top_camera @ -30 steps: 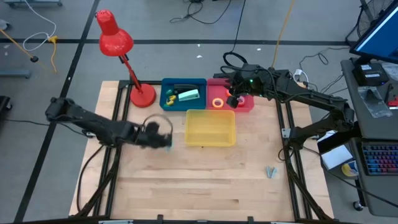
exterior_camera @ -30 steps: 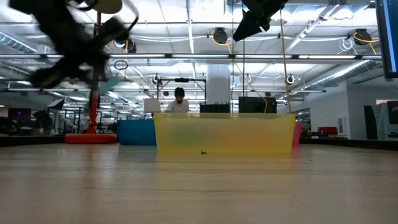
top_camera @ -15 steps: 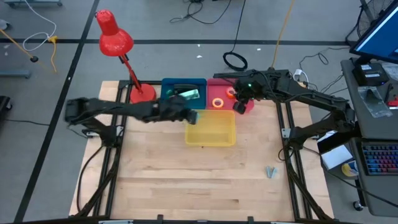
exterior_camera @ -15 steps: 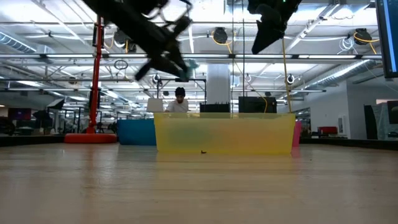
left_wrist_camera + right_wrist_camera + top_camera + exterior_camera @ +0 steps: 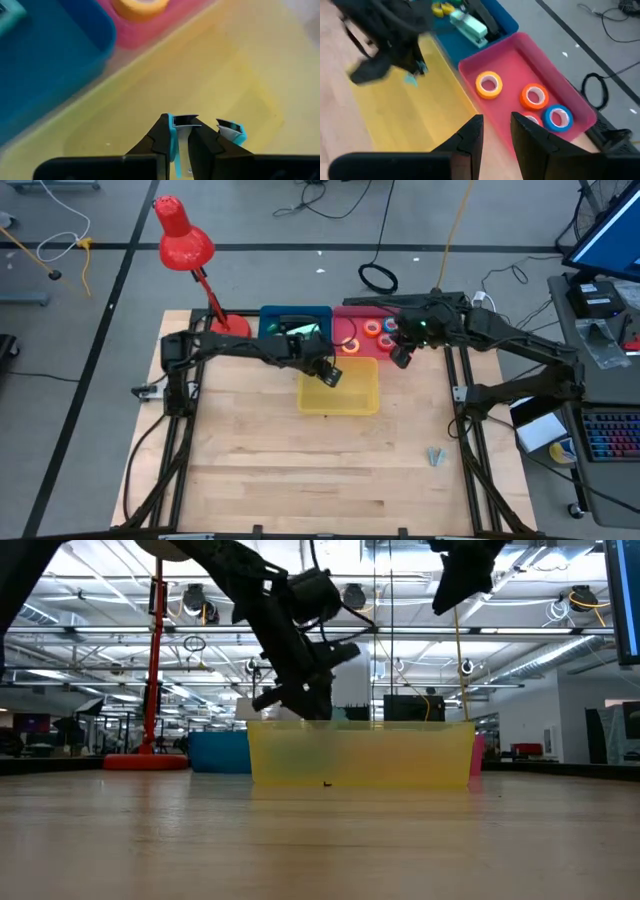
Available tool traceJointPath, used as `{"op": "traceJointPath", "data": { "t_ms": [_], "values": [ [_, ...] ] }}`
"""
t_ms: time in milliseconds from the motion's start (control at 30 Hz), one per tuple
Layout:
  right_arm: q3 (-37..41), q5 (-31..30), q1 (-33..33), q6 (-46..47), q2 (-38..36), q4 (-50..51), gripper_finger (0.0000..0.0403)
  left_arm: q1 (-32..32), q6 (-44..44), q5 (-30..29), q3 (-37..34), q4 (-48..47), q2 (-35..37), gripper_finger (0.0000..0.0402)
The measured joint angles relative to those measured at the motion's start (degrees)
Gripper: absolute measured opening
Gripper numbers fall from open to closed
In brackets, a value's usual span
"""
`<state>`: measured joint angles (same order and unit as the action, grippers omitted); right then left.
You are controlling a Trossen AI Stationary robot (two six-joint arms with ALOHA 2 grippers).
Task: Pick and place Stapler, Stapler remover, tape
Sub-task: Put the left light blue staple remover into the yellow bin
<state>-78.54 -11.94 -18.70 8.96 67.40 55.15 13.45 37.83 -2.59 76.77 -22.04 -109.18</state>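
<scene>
Stapler remover (image 5: 180, 131), teal and silver, pinched in jaws of left gripper (image 5: 330, 375), fully closed on it. Held low over yellow bin (image 5: 340, 408), near the corner next to blue bin (image 5: 270, 320); not touching the bin floor. Right gripper (image 5: 492, 122) high near the front right corner of pink bin; jaws narrowly parted, nothing between them. Tape all in pink bin: yellow roll (image 5: 488, 84), orange roll (image 5: 535, 96), blue roll (image 5: 558, 117), red roll (image 5: 532, 120) partly hidden. Pale green stapler (image 5: 468, 27) lying in blue bin. Small light-blue piece (image 5: 434, 455) alone on worktop (image 5: 260, 470), well apart from bins.
</scene>
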Motion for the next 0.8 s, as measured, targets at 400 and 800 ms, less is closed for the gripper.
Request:
{"op": "traceJointPath", "data": {
  "t_ms": [400, 800],
  "values": [
    [17.46, 0.27, 6.27, 10.63, -14.78, -9.35, 0.0089, 0.09, -1.43, 4.04, 0.79, -2.95, -6.03, 0.0054],
    [33.38, 10.66, 9.44, 15.87, -25.69, -30.94, 0.0089, 0.02, -9.21, 4.67, 0.77, -3.25, -5.95, 0.0064]
  ]
}}
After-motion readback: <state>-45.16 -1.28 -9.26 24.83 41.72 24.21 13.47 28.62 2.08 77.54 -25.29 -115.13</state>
